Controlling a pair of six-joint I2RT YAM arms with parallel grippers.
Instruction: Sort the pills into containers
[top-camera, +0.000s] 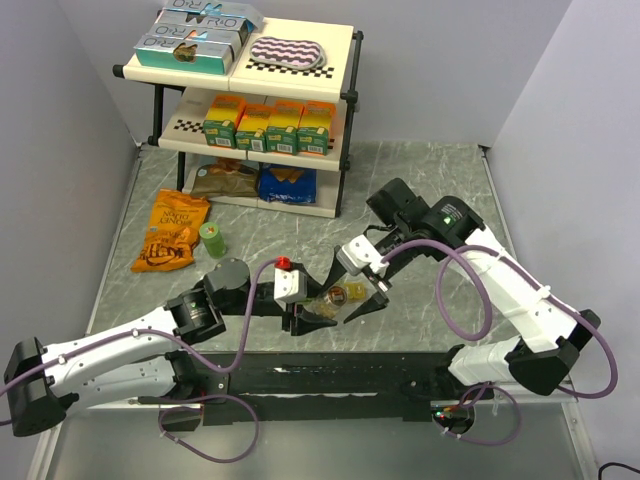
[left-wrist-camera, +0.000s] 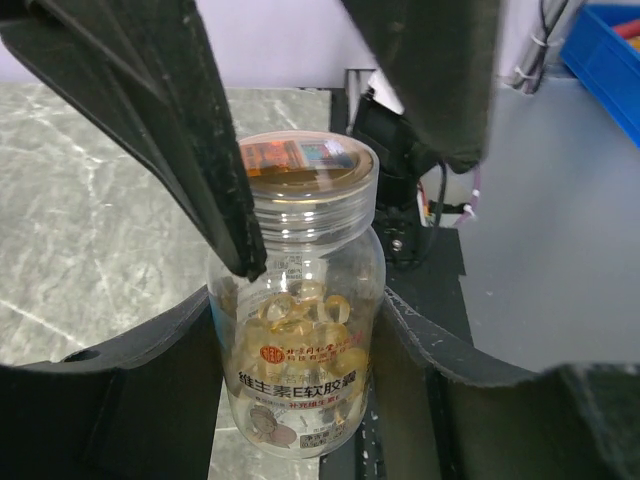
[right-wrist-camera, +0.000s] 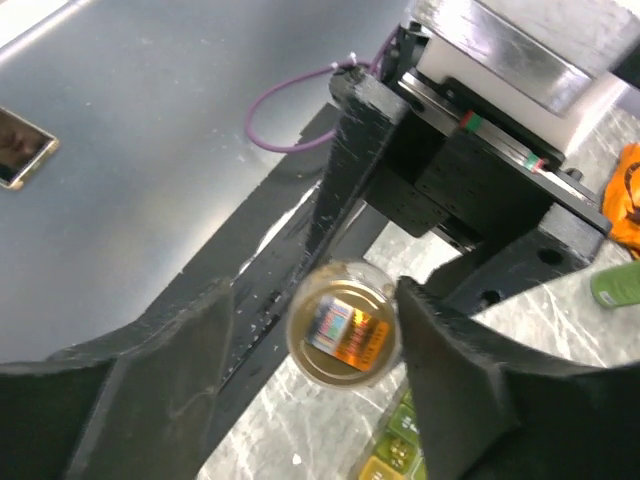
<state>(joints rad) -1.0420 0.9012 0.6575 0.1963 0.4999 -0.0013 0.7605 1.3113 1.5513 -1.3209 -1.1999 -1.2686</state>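
A clear pill bottle (left-wrist-camera: 300, 370) with a gold cap (right-wrist-camera: 343, 330) holds yellow capsules. It stands upright between the fingers of my left gripper (left-wrist-camera: 297, 312), which is shut on its lower body. My right gripper (right-wrist-camera: 315, 295) hangs over the cap with its jaws apart. One of its fingers (right-wrist-camera: 450, 360) is against the cap's side and the other (right-wrist-camera: 170, 380) is clear of it. In the top view the bottle (top-camera: 338, 296) is at the table's near middle, where both grippers meet. The containers (right-wrist-camera: 400, 445), green and yellow compartments, show just beneath the right finger.
A green cylindrical bottle (top-camera: 212, 240) and an orange snack bag (top-camera: 172, 232) lie at the left. A three-tier shelf (top-camera: 345, 95) with boxes stands at the back. A black strip (top-camera: 330, 375) runs along the near edge.
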